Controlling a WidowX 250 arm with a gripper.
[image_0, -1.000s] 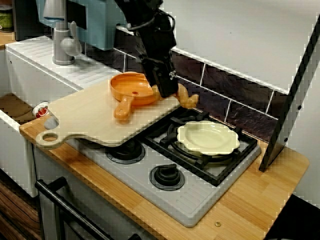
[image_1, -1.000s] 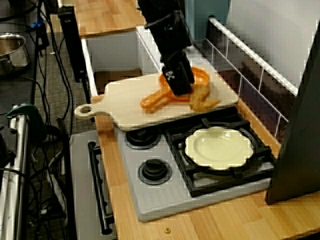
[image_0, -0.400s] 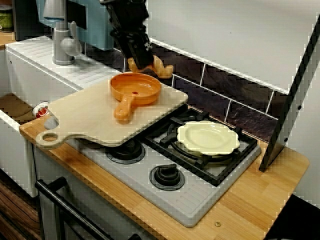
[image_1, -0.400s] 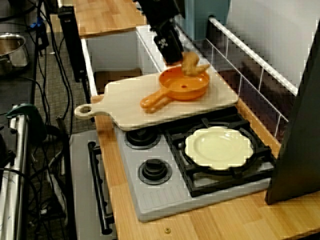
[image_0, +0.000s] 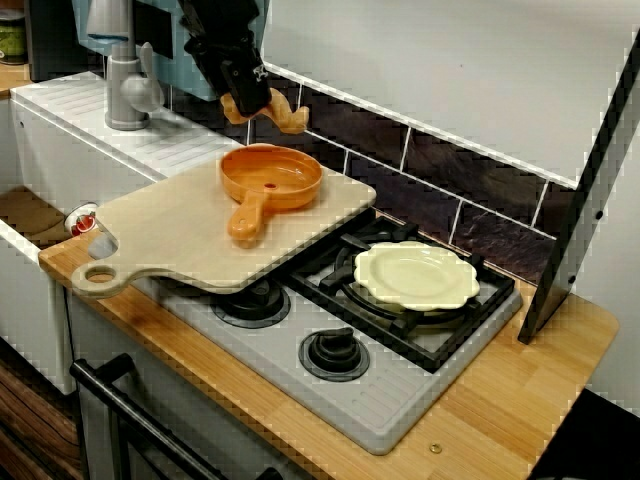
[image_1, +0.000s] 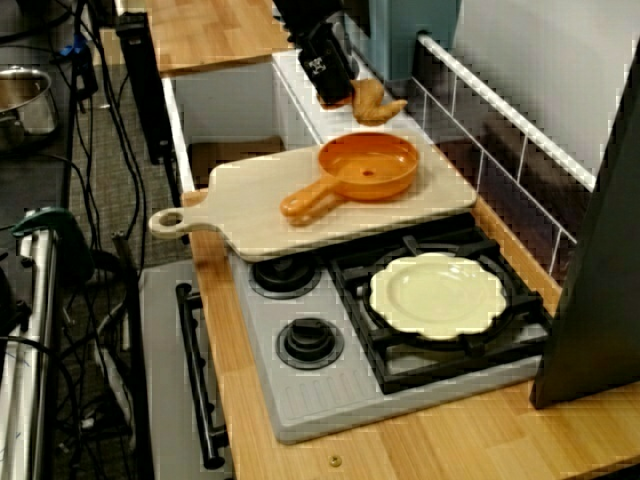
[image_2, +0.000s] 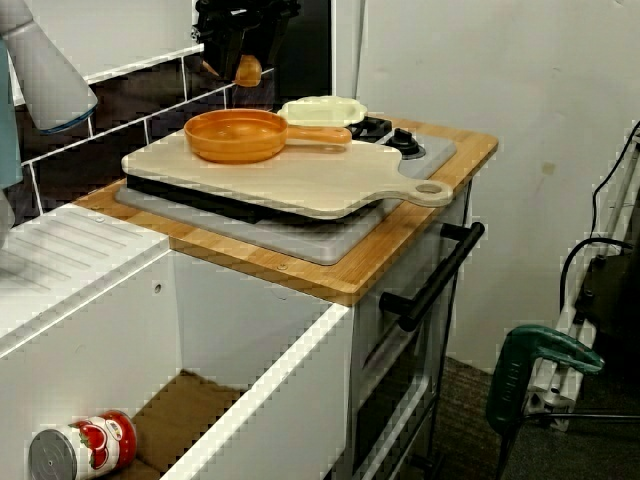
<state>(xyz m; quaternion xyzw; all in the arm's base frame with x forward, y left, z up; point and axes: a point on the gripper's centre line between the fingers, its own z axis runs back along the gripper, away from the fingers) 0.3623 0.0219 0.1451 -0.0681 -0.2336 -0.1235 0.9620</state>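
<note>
My gripper (image_0: 243, 92) is shut on a tan pastry-shaped piece (image_0: 268, 112) and holds it in the air. It hangs above the back edge of an orange pan (image_0: 272, 178), near the tiled wall. In the view from the stove's end, the gripper (image_1: 333, 88) carries the piece (image_1: 374, 100) above and behind the pan (image_1: 367, 167). The pan lies on a pale wooden cutting board (image_0: 165, 235) that covers the stove's left burners. From the sink side, the piece (image_2: 247, 70) shows under the dark gripper (image_2: 238, 58), above the pan (image_2: 237, 135).
A cream scalloped plate (image_0: 417, 277) rests on the stove's right grate. A grey faucet (image_0: 122, 75) stands by the sink at left, and a tomato can (image_2: 75, 450) lies in the sink. A dark slanted panel (image_0: 580, 220) leans at the counter's right end.
The gripper held the tan piece in the air by the board's right edge, then carried it up and left past the pan toward the sink. The pan and plate stayed put.
</note>
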